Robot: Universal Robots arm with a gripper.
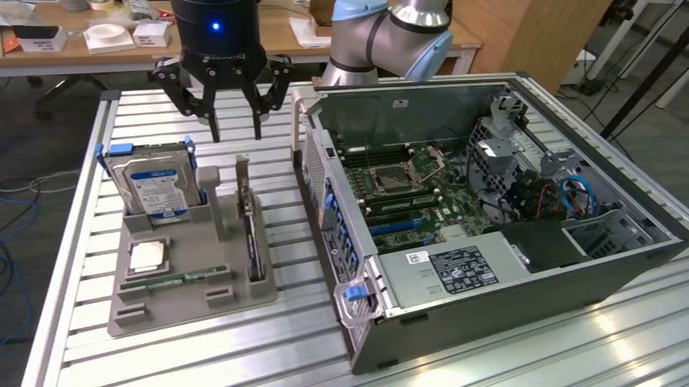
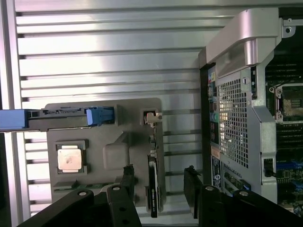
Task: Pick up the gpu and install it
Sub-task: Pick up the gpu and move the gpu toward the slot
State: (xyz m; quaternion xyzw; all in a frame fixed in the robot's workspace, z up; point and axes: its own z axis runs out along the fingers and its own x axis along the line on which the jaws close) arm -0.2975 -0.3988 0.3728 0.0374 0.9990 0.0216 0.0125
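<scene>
Exterior view: set high, looking down obliquely across the slatted table (image 1: 161,355). Wrist view: aimed straight down from close above, past the fingers (image 2: 191,189). Shared: grey tray (image 1: 173,310), edge of open computer case (image 1: 538,298).

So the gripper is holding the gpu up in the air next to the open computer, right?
Not quite. The exterior view shows the gripper open and empty up in the air, while the gpu stands on edge in the grey tray, next to the open computer.
</scene>
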